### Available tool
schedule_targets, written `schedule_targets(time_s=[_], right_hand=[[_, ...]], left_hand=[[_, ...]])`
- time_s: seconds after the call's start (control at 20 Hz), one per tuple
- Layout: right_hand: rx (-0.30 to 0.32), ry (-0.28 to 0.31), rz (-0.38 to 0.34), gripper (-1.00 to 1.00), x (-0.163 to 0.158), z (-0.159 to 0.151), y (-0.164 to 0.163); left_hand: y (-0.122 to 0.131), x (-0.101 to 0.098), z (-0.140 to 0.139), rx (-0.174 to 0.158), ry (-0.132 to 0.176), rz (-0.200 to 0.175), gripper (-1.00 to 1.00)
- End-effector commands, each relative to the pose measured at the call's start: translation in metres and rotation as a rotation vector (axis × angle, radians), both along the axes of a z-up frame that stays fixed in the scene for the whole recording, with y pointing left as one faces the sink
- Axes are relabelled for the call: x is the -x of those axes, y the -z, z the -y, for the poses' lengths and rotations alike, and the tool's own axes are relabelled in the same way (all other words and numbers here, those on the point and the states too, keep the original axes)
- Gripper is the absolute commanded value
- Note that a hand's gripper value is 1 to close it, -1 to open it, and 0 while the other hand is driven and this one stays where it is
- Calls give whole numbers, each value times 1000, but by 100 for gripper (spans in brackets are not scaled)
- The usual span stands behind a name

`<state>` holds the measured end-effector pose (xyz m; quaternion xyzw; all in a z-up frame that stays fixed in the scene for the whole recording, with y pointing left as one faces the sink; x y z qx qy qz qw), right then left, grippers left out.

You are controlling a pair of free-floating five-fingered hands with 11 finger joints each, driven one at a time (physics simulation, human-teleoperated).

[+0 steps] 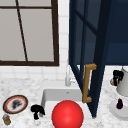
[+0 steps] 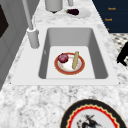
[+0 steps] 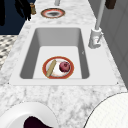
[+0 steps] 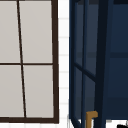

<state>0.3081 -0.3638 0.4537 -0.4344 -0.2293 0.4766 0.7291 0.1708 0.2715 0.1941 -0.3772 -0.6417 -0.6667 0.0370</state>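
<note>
Two black hands float by the white sink [image 1: 47, 96]. The left hand [image 1: 37, 110] hangs at the near left corner of the sink, over the speckled stone counter [image 1: 25, 87], with its fingers curled down and nothing in them. Just to its left lies a round plate with a red and black rim [image 1: 15, 104], and a small brown jar [image 1: 6, 119] stands near that plate. The right hand [image 1: 117, 77] floats far to the right, up against a tall white pot [image 1: 123, 83]; its fingers look bent, but I cannot tell if they grip the pot. Below it a dark purple eggplant [image 1: 120, 104] lies on a white plate [image 1: 113, 108]. A big dark blue cabinet door with a wooden handle [image 1: 88, 82] swings open over the sink, between the two hands. A big red ball [image 1: 67, 115] shows in front of the sink. Down in the sink is an orange-rimmed plate [image 2: 69, 64] with a red onion [image 2: 63, 58] and a tan stick [image 2: 75, 60] that points mostly from left to right. This plate lies to the right of the left hand and lower, and the left hand is the nearer one.
</note>
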Motion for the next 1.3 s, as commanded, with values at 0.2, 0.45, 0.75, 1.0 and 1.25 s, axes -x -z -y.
schedule_targets(time_s=[0.2,0.45,0.75,1.0,1.25], right_hand=[[16,-129,0,100,5,-10,-36],[4,-153,3,100,8,-15,-64],[10,-155,-11,100,13,-27,-101],[19,-156,-1,100,18,-35,-136],[15,-152,-2,100,19,-43,-171]], left_hand=[[0,0,0,0,0,0,0],[0,0,0,0,0,0,0],[0,0,0,0,0,0,0],[0,0,0,0,0,0,0],[0,0,0,0,0,0,0]])
